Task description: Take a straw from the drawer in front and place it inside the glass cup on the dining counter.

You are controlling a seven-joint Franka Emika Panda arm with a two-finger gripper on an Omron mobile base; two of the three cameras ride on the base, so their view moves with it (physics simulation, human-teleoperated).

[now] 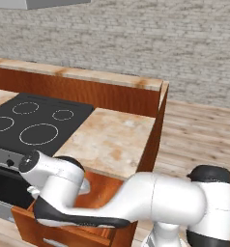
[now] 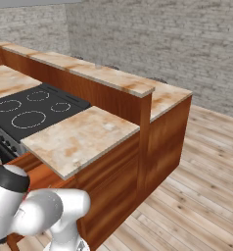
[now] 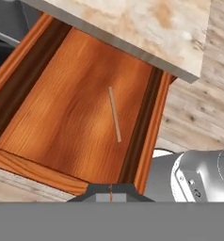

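In the left base view, the white arm bent down low over the open drawer [image 1: 95, 195], which stuck out under the small marbled top [image 1: 112, 140], beside the black stove [image 1: 32, 120]. The long dining counter [image 1: 83, 77] stood behind them. In the right base view, the dining counter [image 2: 113, 76] was high and far from the drawer, so the straw could slip out on the long way up there. No cup could be made out on it. In the hand view, the straw [image 3: 115, 114] lay flat and alone on the drawer [image 3: 76, 117] floor, near one side wall. The gripper [image 3: 110, 196] hung above it with its jaws pressed together, holding nothing. They needed to spread first, or they might just poke the thin straw and push it against the wall.
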